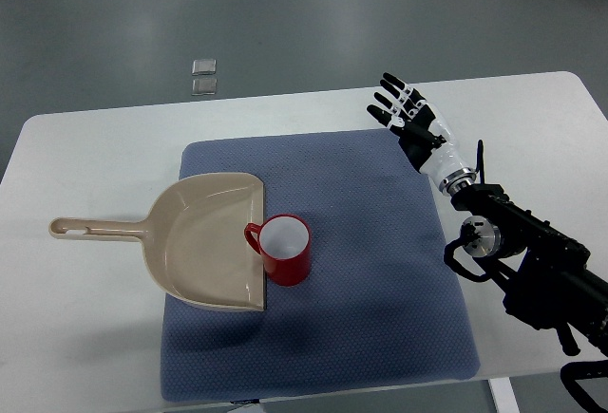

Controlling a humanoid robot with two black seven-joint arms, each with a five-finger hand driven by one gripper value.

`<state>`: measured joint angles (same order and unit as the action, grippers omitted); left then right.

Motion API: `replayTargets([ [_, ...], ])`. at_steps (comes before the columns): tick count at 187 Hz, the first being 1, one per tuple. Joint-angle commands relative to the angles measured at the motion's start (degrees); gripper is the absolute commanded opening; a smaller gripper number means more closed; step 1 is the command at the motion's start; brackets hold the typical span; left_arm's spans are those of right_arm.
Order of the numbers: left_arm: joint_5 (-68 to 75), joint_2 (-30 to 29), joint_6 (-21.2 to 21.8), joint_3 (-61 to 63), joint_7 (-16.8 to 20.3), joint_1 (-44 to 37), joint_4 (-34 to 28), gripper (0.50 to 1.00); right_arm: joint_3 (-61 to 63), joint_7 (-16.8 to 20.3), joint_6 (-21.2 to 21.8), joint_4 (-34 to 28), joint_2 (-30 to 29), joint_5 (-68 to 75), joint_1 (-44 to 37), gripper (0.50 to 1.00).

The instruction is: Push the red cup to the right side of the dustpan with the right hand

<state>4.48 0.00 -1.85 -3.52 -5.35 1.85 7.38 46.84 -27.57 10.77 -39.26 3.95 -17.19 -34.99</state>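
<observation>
The glossy red plastic cup [283, 250] already stands upright on the blue mat [380, 271] — touching the beige plastic dustpan [204, 237]'s right-hand mouth edge — while the right robot hand [407, 119] hovers well apart over the white bench [85, 337], fingers spread, holding nothing.

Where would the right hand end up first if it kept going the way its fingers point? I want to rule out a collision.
The way looks free: the right hand points up-left over bare table toward its far edge, away from the red cup. Height is unclear.
</observation>
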Motion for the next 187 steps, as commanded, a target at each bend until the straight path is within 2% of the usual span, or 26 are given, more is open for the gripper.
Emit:
replayTargets([
  [1, 0.0, 0.0, 0.0, 0.0, -0.01, 0.0, 0.0, 1.0, 0.01, 0.24, -0.49, 1.38, 0.1, 6.11, -0.34, 0.928],
  [22, 0.0, 0.0, 0.0, 0.0, -0.01, 0.0, 0.0, 1.0, 0.09, 2.0, -0.84, 1.73, 0.01, 12.87, -0.43, 0.928],
  [44, 0.0, 0.0, 0.0, 0.0, -0.01, 0.0, 0.0, 1.0, 0.09, 2.17, -2.77, 1.64, -0.17, 17.45, -1.31, 0.928],
  [89, 0.0, 0.0, 0.0, 0.0, -0.01, 0.0, 0.0, 1.0, 0.09, 1.47, -4.8, 1.73, -0.61, 17.1, -2.01, 0.928],
  [187, 0.0, 0.0, 0.0, 0.0, -0.01, 0.0, 0.0, 1.0, 0.18, 1.38, -4.36, 1.82, -1.31, 17.27, -4.91, 0.928],
])
